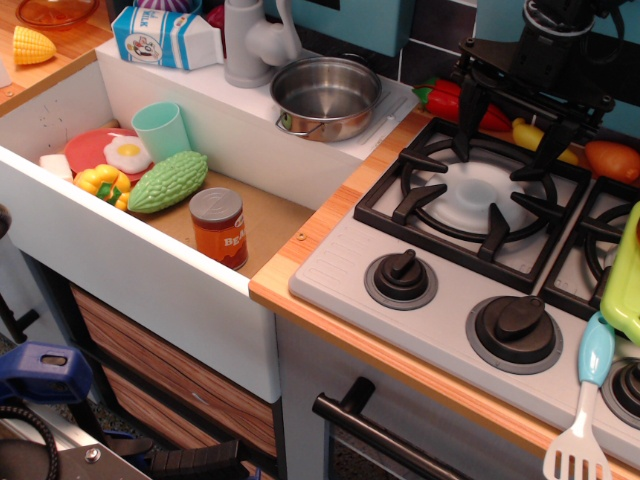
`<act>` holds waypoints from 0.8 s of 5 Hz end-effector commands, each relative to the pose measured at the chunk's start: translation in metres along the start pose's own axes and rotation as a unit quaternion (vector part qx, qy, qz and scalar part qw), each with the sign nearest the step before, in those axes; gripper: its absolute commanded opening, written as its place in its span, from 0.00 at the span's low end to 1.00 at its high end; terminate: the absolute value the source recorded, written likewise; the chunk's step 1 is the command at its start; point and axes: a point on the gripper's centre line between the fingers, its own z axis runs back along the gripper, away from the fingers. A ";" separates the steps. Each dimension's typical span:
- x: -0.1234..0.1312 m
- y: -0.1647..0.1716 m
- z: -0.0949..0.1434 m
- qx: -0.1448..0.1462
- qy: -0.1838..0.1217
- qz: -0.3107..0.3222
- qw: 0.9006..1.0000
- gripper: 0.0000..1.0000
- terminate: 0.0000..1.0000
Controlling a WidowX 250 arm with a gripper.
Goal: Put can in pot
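Note:
The can [220, 228], with an orange-brown label and grey top, stands upright in the sink near its front right corner. The shiny steel pot [325, 97] sits empty on the white ledge behind the sink, next to the grey faucet [250, 42]. My black gripper [512, 140] hangs over the left rear stove burner, to the right of the pot and far from the can. Its fingers are spread apart and hold nothing.
In the sink are a mint-green cup [160, 130], a red plate with a fried egg [125, 153], a yellow pepper [103, 185] and a green gourd [168, 182]. A milk carton [165, 38] lies on its side behind. The stove [470, 250] has knobs, and a spatula [585, 400] lies at right.

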 end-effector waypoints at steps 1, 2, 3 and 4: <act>0.000 0.000 0.000 0.000 0.000 0.000 1.000 1.00 0.00; -0.017 0.040 0.016 0.035 0.012 -0.024 0.999 1.00 0.00; -0.044 0.079 0.012 0.050 0.023 -0.020 0.998 1.00 0.00; -0.066 0.110 -0.005 0.067 0.024 -0.012 0.997 1.00 0.00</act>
